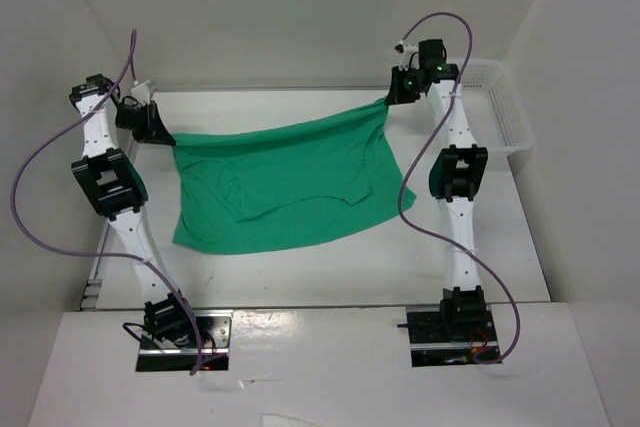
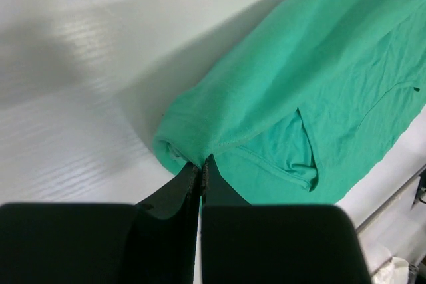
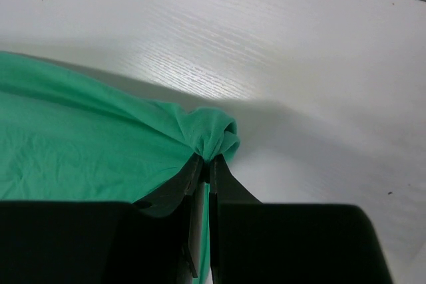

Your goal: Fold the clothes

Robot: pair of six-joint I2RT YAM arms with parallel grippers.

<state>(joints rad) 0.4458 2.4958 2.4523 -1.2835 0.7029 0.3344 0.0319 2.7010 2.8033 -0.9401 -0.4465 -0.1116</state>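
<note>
The clothes, one plain green T-shirt (image 1: 285, 187), stretch across the back half of the white table (image 1: 330, 267). My left gripper (image 1: 160, 135) is shut on its far left corner; in the left wrist view the black fingertips pinch the hemmed edge (image 2: 202, 167) of the shirt (image 2: 313, 84). At the far right my right gripper (image 1: 388, 101) is shut on a bunched corner, which the right wrist view shows as a knot of cloth (image 3: 213, 134) squeezed at the tips (image 3: 208, 163). The top edge sags between the two grips, and the near edge lies on the table.
A white mesh basket (image 1: 505, 112) stands at the back right beside the right arm. White walls close in the table on the left, back and right. Purple cables loop from both arms.
</note>
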